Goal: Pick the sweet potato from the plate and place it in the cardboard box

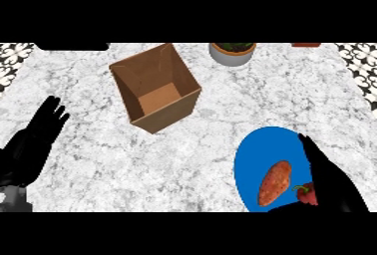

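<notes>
With its fingers straight and apart, the right hand (329,177) is hanging just beside the red pepper lying on the blue plate (254,149), seemingly short of the sweet potato, and should close around its middle, avoiding the red pepper (305,193).

Marble counter (95,164): cardboard box (156,88), blue plate (254,154), plant pot (232,54).
</notes>
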Controlling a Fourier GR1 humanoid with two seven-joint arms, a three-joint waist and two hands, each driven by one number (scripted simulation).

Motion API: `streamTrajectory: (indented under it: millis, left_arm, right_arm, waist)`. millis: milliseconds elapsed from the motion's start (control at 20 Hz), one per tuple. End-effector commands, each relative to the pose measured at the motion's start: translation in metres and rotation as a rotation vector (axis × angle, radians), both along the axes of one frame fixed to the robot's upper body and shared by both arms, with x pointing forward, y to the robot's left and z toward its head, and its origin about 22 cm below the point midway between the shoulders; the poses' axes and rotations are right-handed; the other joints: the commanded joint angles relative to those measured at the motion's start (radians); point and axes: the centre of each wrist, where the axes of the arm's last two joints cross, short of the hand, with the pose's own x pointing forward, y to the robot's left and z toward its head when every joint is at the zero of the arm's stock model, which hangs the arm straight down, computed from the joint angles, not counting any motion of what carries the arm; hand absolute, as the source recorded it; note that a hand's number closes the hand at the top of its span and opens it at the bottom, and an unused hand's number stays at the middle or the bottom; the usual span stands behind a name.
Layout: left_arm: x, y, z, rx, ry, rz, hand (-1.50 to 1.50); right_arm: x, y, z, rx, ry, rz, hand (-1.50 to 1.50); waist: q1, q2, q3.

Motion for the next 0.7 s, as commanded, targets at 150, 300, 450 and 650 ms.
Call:
streamTrajectory:
  millis: [150,300,450,650]
  left_arm:
    - [0.007,-0.010,0.016,0.007,0.004,-0.021,0.00]
    - [-0.003,-0.007,0.023,-0.001,-0.002,-0.006,0.00]
    - [-0.004,0.007,0.004,0.001,-0.008,0.002,0.00]
    - [-0.011,-0.007,-0.003,0.006,0.005,0.003,0.00]
  right_arm:
    - [0.003,0.016,-0.001,-0.079,0.135,-0.077,-1.50]
    - [0.012,0.023,-0.011,-0.095,0.163,-0.071,-1.50]
    - [0.010,0.014,-0.011,-0.075,0.174,-0.083,-1.50]
    - [0.015,0.020,-0.028,-0.080,0.196,-0.098,-1.50]
  waist:
    - [-0.004,-0.001,0.000]
    - [0.001,-0.002,0.000]
    - [-0.005,-0.001,0.000]
    - [-0.002,-0.001,0.000]
